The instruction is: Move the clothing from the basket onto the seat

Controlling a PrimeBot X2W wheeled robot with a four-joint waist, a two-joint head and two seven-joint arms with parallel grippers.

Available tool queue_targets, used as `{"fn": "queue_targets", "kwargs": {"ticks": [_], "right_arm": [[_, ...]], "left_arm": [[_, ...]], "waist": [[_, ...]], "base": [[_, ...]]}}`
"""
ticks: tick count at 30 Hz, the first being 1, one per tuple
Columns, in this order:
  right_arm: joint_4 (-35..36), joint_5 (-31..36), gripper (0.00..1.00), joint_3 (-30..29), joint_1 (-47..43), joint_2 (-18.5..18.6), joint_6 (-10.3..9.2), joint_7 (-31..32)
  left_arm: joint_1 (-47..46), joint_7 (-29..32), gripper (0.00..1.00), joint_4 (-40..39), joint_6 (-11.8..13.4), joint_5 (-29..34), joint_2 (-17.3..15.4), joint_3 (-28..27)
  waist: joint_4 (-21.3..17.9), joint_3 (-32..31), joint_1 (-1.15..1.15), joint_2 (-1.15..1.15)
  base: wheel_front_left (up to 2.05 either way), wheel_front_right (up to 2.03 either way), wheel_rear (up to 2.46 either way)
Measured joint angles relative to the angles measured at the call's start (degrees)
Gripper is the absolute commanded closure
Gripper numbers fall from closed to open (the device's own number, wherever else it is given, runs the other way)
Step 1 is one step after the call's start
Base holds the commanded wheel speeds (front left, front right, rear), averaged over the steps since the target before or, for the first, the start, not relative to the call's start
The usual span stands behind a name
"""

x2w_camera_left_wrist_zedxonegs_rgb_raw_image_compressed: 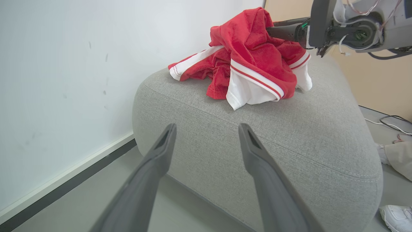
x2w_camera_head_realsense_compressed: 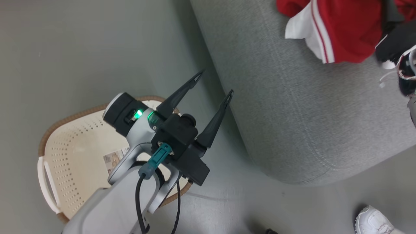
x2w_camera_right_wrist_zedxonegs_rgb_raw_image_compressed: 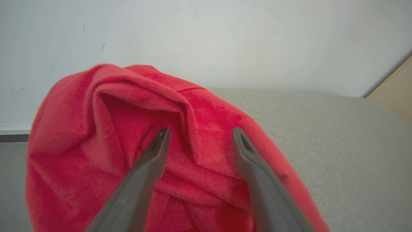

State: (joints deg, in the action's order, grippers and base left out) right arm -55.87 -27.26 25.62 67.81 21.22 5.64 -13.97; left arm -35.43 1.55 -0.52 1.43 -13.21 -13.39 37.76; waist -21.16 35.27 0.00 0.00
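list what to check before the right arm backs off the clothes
1. Right claw open: ok, its fingers stand apart.
2. Clothes resting on the seat: ok, the pile lies on its top.
3. Cloth free of the right claw's fingers: cannot tell, red folds sit close around them.
4. Basket empty: cannot tell, its visible floor holds just a label, but the left arm covers part.
5. Left claw open and empty: ok.
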Motion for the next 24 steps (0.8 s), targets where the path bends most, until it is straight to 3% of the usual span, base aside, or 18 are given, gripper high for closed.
{"fn": "queue_targets", "kwargs": {"ticks": [12, 24], "right_arm": [[2.0, 2.8, 0.00, 2.8, -5.9, -0.5, 0.77, -0.5], [7.6, 3.1, 0.00, 2.7, -12.4, -0.5, 0.92, -0.6]], "left_arm": [[3.3, -3.3, 0.00, 4.4, -0.3, -4.1, 2.1, -1.0], [7.3, -6.7, 0.00, 9.9, 1.7, -7.1, 4.4, -3.8]], "waist": [[-2.3, -7.6, -0.01, 0.00], [-1.4, -16.1, -0.01, -0.02]], "base": [[0.00, 0.00, 0.00], [0.00, 0.00, 0.00]]}}
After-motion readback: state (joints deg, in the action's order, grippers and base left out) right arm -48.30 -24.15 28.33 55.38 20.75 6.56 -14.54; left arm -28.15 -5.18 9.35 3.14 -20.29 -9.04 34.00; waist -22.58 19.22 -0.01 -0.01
